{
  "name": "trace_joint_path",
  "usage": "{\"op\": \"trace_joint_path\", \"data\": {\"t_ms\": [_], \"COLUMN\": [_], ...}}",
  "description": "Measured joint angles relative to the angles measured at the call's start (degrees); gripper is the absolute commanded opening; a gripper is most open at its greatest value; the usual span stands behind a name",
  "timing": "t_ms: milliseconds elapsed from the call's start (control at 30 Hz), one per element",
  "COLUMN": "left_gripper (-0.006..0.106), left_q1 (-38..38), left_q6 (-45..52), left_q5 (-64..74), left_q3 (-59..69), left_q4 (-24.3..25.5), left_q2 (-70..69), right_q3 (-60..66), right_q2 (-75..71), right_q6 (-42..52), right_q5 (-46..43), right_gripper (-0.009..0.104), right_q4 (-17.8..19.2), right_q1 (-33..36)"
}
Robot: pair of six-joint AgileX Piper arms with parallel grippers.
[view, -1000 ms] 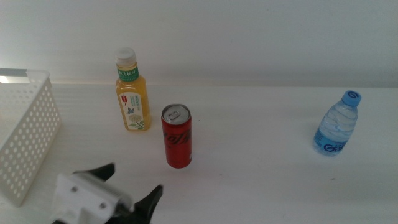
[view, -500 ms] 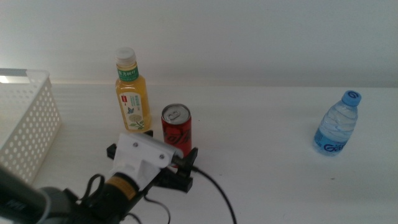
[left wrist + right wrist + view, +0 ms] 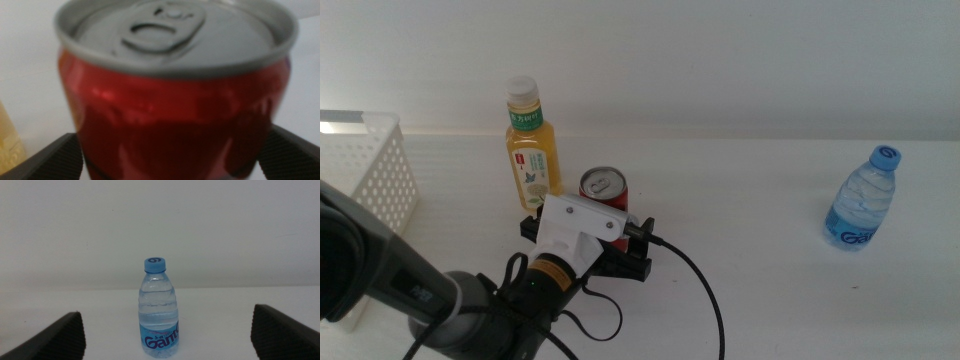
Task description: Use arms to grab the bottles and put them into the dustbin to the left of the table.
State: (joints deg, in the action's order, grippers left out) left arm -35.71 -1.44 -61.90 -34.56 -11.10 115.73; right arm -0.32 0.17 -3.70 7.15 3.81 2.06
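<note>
The red soda can (image 3: pixel 604 187) stands mid-table, and in the left wrist view the can (image 3: pixel 170 115) fills the picture. My left gripper (image 3: pixel 590 238) is open, with one dark jaw on each side of the can's lower body. Whether the jaws touch it I cannot tell. The orange juice bottle (image 3: pixel 533 150) stands upright just behind and to the left of the can. The blue-capped water bottle (image 3: pixel 861 200) stands far right. My right gripper (image 3: pixel 165 330) is open and faces the water bottle (image 3: pixel 160 312) from a distance. It is out of the middle view.
The white perforated dustbin (image 3: pixel 370 190) sits at the table's left edge, left of the left arm. The arm's black cable (image 3: pixel 705 300) loops over the white table (image 3: pixel 750 260) in front of the can. A plain white wall runs behind.
The left gripper came up from the bottom edge and moved forward to the red can, so its jaws now straddle it. Bottles, can and dustbin have not moved.
</note>
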Motion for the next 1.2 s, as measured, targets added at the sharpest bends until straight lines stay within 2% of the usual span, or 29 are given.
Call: {"op": "trace_joint_path", "data": {"t_ms": [167,300,433,500,667,800,967,1067,1200], "left_gripper": [0.092,0.08,0.052,0.032,-0.002,-0.002,-0.002,-0.002,-0.002], "left_q1": [0.0,0.0,0.9,1.5,2.0,2.0,4.0,8.2,17.7], "left_q6": [0.0,0.0,0.0,-0.2,-0.8,-0.8,4.4,6.1,7.3], "left_q5": [0.2,0.7,1.1,1.1,6.2,20.1,51.9,71.5,93.9], "left_q3": [-1.4,-2.2,-2.4,-2.4,0.6,4.4,4.1,1.9,-3.3], "left_q4": [-1.2,-2.3,-2.4,-2.3,-3.1,-2.8,-4.2,-4.4,-2.2], "left_q2": [0.7,1.7,1.8,1.8,-3.4,-16.4,-36.7,-44.8,-49.5], "right_q3": [0.0,0.0,0.0,0.0,0.0,0.0,0.0,0.0,0.0], "right_q2": [0.0,0.0,0.0,0.0,0.0,0.0,0.0,0.0,0.0], "right_q6": [0.0,0.0,0.0,0.0,0.0,0.0,0.0,0.0,0.0], "right_q5": [0.0,0.0,0.0,0.0,0.0,0.0,0.0,0.0,0.0], "right_gripper": [0.088,0.088,0.088,0.088,0.088,0.088,0.088,0.088,0.088], "right_q4": [0.0,0.0,0.0,0.0,0.0,0.0,0.0,0.0,0.0], "right_q1": [0.0,0.0,0.0,0.0,0.0,0.0,0.0,0.0,0.0]}}
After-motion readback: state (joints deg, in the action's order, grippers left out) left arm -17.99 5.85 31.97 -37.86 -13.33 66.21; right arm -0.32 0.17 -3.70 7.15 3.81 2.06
